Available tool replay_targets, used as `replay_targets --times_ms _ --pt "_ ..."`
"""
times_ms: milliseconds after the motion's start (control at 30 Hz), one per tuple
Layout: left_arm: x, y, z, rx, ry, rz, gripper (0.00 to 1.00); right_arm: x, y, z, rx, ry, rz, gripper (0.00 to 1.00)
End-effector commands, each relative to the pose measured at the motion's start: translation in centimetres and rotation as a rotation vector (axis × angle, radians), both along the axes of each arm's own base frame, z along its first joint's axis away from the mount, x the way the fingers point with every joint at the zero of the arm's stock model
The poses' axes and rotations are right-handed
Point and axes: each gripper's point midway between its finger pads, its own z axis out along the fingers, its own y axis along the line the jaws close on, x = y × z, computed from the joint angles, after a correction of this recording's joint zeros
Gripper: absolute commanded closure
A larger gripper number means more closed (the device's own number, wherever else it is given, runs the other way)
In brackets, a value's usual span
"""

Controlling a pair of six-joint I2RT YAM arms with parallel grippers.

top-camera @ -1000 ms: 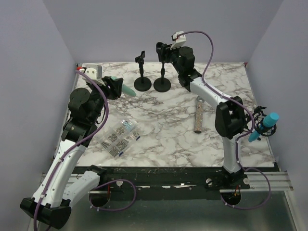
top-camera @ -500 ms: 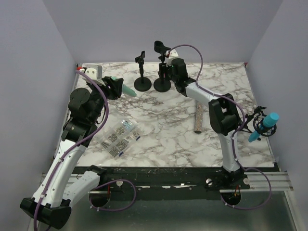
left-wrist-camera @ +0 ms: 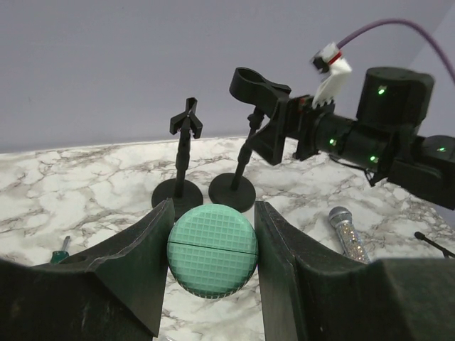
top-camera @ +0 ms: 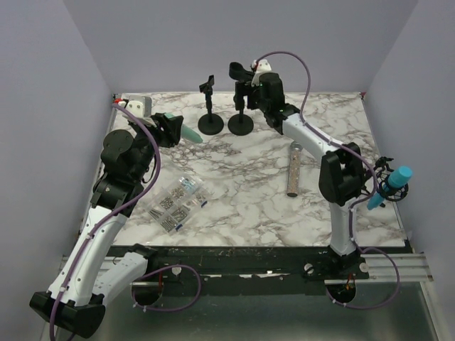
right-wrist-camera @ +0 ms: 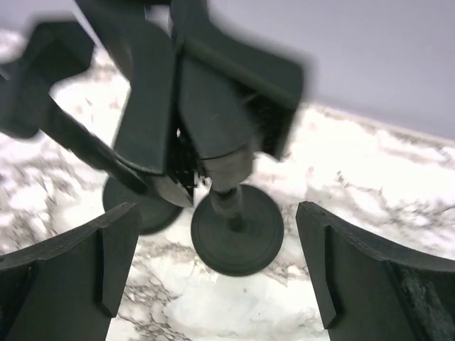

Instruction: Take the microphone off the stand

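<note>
Green-headed microphone (left-wrist-camera: 212,251) is off the stand (left-wrist-camera: 232,190), clenched in my left claw (left-wrist-camera: 213,209) over the desk (left-wrist-camera: 85,185). Right claw (right-wrist-camera: 217,213) released, straddling the stand's post; clip (left-wrist-camera: 259,85) empty. I judge removal done; next I would back that claw clear without tipping the stand

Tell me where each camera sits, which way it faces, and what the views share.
Top external: above and behind the robot, looking down on the marble table; left arm and right arm show, bases at the bottom.
Left wrist: on the left wrist, facing the far wall; the left gripper clamps the green microphone.
Right wrist: on the right wrist, facing forward and down at the right stand; the open right gripper flanks it.
Shared: all three show the right stand and the left stand.
</note>
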Motion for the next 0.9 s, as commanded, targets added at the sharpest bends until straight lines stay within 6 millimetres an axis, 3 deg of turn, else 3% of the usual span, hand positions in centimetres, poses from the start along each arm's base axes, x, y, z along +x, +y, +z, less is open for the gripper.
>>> replay_targets --times_ms 0,133,267,433,567,800,867 --pt "-0.5 -0.2 2.1 -0.025 -0.052 -0.023 1.0 -0.7 -2.2 10.5 0.06 -0.147 -0.084 0.0" --pt "-0.5 -0.2 2.2 -0.026 -0.054 -0.024 1.0 -1.0 -2.5 14.7 0.067 -0.228 -0.082 0.0" --pt "-0.6 -0.3 2.2 -0.028 -0.054 -0.032 1.0 0.0 -1.3 18.1 0.1 -0.288 -0.031 0.02" --pt "-0.4 -0.2 2.0 -0.025 -0.049 -0.025 1.0 2.2 0.5 18.9 0.146 -0.32 -0.007 0.29" --pt "-0.4 -0.2 2.0 -0.025 -0.049 -0.025 1.0 3.6 1.6 15.5 0.136 -0.307 0.013 0.51" --pt "-0.4 -0.3 2.0 -0.026 -0.047 -0.03 1.0 4.4 1.7 3.0 0.022 -0.097 -0.004 0.54" --pt "-0.3 -0.4 1.9 -0.026 -0.044 -0.031 1.0 4.2 1.1 1.4 0.0 -0.069 -0.028 0.55"
